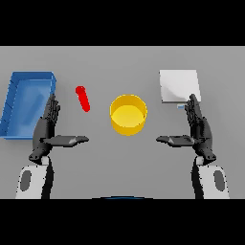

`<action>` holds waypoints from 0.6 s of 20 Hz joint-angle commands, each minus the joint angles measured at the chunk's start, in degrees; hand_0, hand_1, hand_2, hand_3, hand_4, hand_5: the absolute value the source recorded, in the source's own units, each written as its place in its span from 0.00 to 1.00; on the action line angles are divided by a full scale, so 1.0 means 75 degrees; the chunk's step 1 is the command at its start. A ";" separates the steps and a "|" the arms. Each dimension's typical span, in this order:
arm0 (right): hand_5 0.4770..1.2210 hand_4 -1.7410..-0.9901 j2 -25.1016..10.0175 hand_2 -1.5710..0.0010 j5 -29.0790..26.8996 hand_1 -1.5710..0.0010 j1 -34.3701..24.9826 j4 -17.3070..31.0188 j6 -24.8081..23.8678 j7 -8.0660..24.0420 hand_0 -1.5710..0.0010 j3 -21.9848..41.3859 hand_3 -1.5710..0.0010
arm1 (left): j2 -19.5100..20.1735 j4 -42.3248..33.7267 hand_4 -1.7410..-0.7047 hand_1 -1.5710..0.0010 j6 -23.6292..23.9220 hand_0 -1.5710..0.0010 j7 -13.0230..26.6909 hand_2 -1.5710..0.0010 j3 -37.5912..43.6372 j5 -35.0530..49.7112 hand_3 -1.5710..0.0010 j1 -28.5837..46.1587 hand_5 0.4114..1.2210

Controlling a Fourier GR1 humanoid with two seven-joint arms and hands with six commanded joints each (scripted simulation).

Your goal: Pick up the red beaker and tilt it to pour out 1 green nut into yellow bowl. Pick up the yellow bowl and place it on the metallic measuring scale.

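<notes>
We see yellow bowl [128,115], inside unclear | red beaker [83,98] left of it | blue bin [14,103] far left | both hands [46,129] [198,128] spread flat

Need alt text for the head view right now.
Both hands, left hand and right hand, hover open, holding nothing. Between them sits the yellow bowl, with the red beaker and blue bin left, metallic scale right.

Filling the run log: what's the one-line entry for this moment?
left hand open, idle | right hand open, idle | red beaker untouched | yellow bowl on table, off scale
</notes>
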 commanded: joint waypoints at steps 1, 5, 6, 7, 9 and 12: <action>0.13 0.75 0.0014 1.00 0.0007 1.00 -0.0004 0.0000 -0.0013 0.0003 1.00 0.0011 1.00 | -0.0015 -0.0004 0.52 1.00 0.0013 1.00 -0.0001 1.00 -0.0013 -0.0008 1.00 0.0003 0.33; 0.13 0.75 0.0105 1.00 0.0091 1.00 -0.0021 0.0005 -0.0076 0.0017 1.00 0.0089 1.00 | -0.0112 -0.0040 0.52 1.00 0.0070 1.00 -0.0003 1.00 -0.0111 -0.0096 1.00 0.0037 0.33; 0.13 0.75 0.0140 1.00 0.0093 1.00 -0.0018 0.0032 -0.0083 -0.0005 1.00 0.0098 1.00 | -0.0164 -0.0087 0.52 1.00 0.0105 1.00 0.0044 1.00 -0.0148 -0.0111 1.00 0.0028 0.33; 0.13 0.75 -0.0207 1.00 0.0675 1.00 0.0149 -0.0196 -0.0178 -0.0180 1.00 0.0303 1.00 | 0.0052 -0.0334 0.52 1.00 -0.0018 1.00 -0.0192 1.00 -0.0392 -0.0427 1.00 0.0291 0.33; 0.13 0.74 -0.0369 1.00 0.1294 1.00 0.0203 -0.0349 -0.0283 -0.0237 1.00 0.0623 1.00 | 0.0264 -0.0738 0.52 1.00 -0.0126 1.00 -0.0162 1.00 -0.0623 -0.0683 1.00 0.0537 0.33; 0.14 0.73 -0.0489 1.00 0.1453 1.00 0.0413 -0.0590 -0.0270 -0.0312 1.00 0.0709 1.00 | 0.0307 -0.1049 0.52 1.00 -0.0100 1.00 0.0112 1.00 -0.0809 -0.0887 1.00 0.0643 0.32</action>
